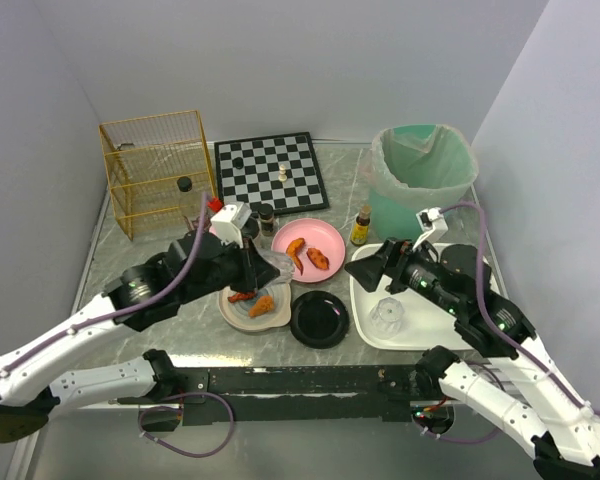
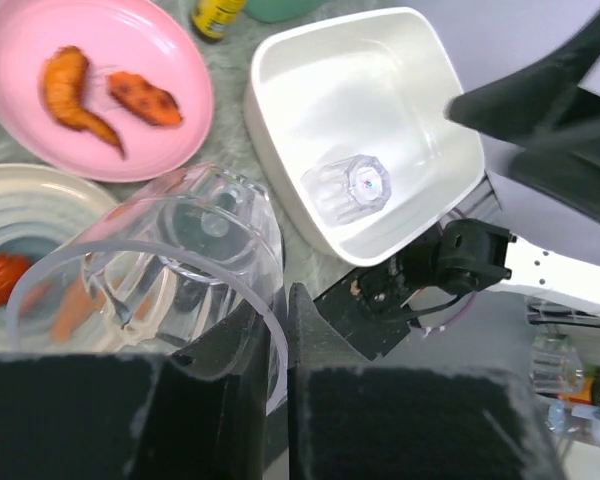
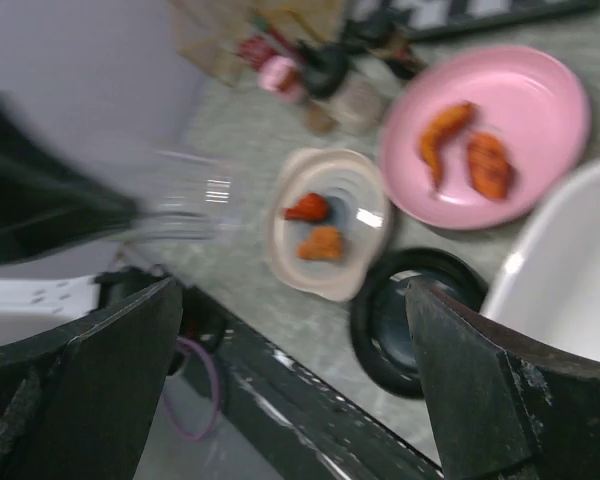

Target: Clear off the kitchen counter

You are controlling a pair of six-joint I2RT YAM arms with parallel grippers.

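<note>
Status, left end effector [image 2: 280,325]: clenched on the rim of a clear plastic tumbler [image 2: 170,265], whose wall passes between the two fingers. The tumbler is held off the counter above a cream oval plate [image 1: 230,312] that carries two orange fried pieces. Its tilt is hard to read.

Status, right end effector [image 1: 368,268]: fingers spread wide with nothing between them. It hovers at the left edge of the white rectangular tray [image 1: 365,325], lower right of the top view.

Step in hand, as judged: handing the tumbler to the right end effector; in the tray a clear faceted glass [image 2: 352,187] already stands. The next move calls for the two end effectors to meet over the counter. The left fingers then let go once the right ones hold the tumbler.

On the receiving side: the right end effector is moving in to take the tumbler.

The grey-green marble counter [image 1: 345,165] fills the middle of the top view. It also carries:
- a pink round plate [image 1: 322,233] with two fried pieces
- a small brown bottle with yellow label [image 1: 361,227]
- a black-and-white chessboard [image 1: 270,172]
- a yellow wire cage [image 1: 160,170]
- a green-lined bin [image 1: 423,170]
</note>
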